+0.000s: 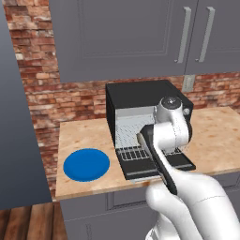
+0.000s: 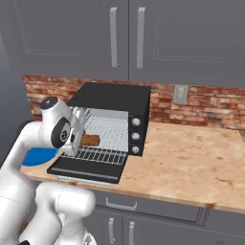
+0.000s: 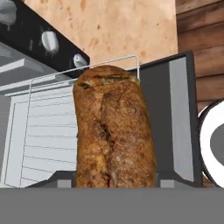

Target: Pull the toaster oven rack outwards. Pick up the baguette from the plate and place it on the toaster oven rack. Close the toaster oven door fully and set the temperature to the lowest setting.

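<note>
1. Baguette (image 3: 113, 127) position: gripped in the tool (image 2: 79, 139), jaws part-way closed on its near end. It is carried above the toaster oven rack (image 2: 100, 154), in front of the oven cavity; the right base view shows its free end (image 2: 91, 139) projecting toward the knob strip.

2. Baguette appearance: short brown stick with a rough, speckled crust and a lengthwise split. In the hand view it runs straight away from the camera, and its far end lies over the rack's front wire.

3. Rack and door: the rack is drawn out over the toaster oven door (image 2: 83, 168), which lies dropped flat and open. Whether the baguette touches the wires cannot be told — it appears to hang just clear of them.

4. Toaster oven (image 1: 140, 93): black body, silver-grey cavity, three round knobs (image 2: 136, 136) down the right front strip.

5. Plate (image 1: 86, 164): bright blue, bare, on the counter (image 2: 191, 158) to the left of the oven, well apart from the tool.

6. Step in hand (judged): placement of the baguette on the rack. Rack pull-out and pick-up appear complete.

7. Next move requires: lower until the baguette rests on the wires, release, and withdraw clear of the door — door closing and temperature setting remain.
</note>
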### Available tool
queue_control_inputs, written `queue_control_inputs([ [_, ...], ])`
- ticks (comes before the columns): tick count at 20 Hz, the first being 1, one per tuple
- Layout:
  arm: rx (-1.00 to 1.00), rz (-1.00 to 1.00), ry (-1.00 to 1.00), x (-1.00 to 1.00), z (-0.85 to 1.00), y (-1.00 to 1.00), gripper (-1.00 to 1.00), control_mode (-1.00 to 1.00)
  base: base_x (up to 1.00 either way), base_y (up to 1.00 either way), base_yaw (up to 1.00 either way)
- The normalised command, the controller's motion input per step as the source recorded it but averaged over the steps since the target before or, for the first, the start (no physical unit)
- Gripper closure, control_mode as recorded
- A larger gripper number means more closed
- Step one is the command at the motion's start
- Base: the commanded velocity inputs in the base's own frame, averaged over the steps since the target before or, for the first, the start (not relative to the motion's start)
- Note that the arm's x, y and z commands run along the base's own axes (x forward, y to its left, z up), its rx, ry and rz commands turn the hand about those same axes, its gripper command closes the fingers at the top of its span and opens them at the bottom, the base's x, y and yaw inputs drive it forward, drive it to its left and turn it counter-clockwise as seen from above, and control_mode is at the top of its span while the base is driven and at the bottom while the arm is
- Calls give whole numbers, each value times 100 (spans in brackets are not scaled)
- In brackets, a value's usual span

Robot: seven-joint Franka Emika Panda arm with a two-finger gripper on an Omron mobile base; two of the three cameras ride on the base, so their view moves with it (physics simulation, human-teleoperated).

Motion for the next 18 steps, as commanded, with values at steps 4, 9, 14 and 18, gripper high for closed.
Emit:
queue_control_inputs([
  [4, 0, 0, 1, 66, 0, -22, 100, -100, 0, 0, 0],
  [9, 5, 0, 4, 58, -19, -4, 100, -100, 0, 0, 0],
  [14, 10, 0, 2, 41, -37, -3, 100, -100, 0, 0, 0],
  [18, 4, 0, 0, 26, -36, -4, 100, -100, 0, 0, 0],
])
